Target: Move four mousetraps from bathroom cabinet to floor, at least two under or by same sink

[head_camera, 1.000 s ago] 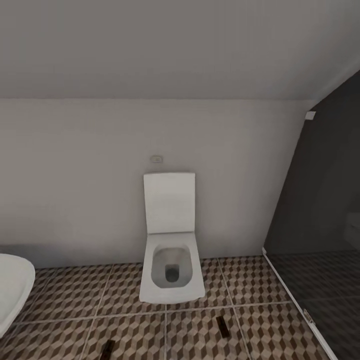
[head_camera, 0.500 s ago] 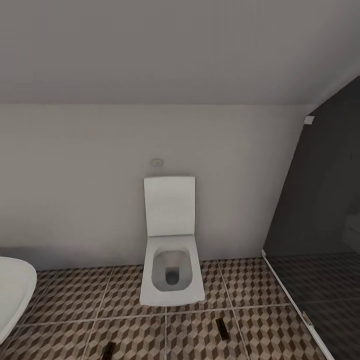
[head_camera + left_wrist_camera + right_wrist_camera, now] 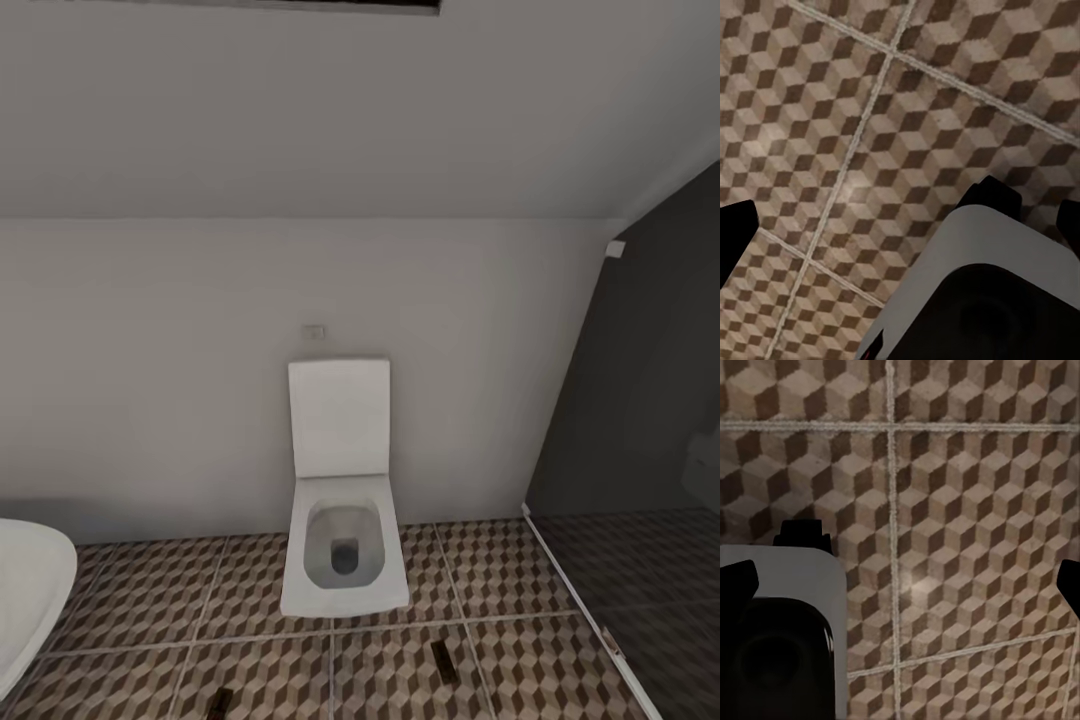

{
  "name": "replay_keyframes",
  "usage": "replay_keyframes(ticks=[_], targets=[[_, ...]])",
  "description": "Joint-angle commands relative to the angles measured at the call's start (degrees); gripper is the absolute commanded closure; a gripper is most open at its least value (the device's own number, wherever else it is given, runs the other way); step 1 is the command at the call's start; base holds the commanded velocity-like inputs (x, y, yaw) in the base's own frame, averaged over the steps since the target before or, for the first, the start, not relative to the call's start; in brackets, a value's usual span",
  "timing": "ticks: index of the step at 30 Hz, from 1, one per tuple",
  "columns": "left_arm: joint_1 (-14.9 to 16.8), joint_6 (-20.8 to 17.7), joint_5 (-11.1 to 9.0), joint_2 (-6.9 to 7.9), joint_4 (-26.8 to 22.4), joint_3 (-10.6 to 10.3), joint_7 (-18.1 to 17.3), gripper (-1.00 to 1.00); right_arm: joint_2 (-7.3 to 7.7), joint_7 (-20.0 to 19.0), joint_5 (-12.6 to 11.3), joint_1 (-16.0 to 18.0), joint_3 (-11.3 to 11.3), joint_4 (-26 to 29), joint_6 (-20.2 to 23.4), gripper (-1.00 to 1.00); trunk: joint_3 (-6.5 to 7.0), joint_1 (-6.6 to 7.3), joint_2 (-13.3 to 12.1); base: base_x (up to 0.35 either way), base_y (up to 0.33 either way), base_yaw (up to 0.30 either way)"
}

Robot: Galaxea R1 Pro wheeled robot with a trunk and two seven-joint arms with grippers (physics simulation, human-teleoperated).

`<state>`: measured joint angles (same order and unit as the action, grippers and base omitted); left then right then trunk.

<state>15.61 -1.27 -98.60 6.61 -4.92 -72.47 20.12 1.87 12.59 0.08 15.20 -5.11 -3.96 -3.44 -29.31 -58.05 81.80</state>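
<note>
Two small dark brown flat mousetraps [image 3: 442,656] [image 3: 219,702] lie on the brown-and-beige cube-patterned tiled bathroom floor [image 3: 150,610] before a square white toilet [image 3: 343,545]. Both grippers' black fingers [image 3: 735,236] [image 3: 736,579] stand spread apart over bare tiles, holding nothing.

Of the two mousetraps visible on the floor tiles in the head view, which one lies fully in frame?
The right mousetrap, right of the toilet; the left mousetrap is cut by the picture's bottom edge.

- The toilet [image 3: 344,545] stands on the bathroom floor [image 3: 130,610], against the back wall [image 3: 150,400].
- One mousetrap [image 3: 442,656] lies on the floor in front of the toilet, to its right.
- A second mousetrap [image 3: 220,702] lies in front, to its left.
- A bathroom sink is far left.
- A glass partition [image 3: 650,450] stands at the right.
</note>
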Motion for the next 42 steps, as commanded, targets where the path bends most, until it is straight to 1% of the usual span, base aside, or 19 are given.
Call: replay_keyframes(ticks=[1,42], targets=[[0.03,-0.13,-0.19,0.07,-0.23,-0.39,0.45,-1.00,-0.02,0.15,0.01,0.10,-0.43,-0.26,-0.33,-1.00,0.13,0.23,-0.38,0.000,0.000,0.000],[0.03,-0.13,-0.27,0.07,-0.26,-0.37,0.40,-1.00,0.05,0.15,0.01,0.00,-0.39,0.15,-0.42,-1.00,7.49,9.23,-16.83,0.000,0.000,0.000]])
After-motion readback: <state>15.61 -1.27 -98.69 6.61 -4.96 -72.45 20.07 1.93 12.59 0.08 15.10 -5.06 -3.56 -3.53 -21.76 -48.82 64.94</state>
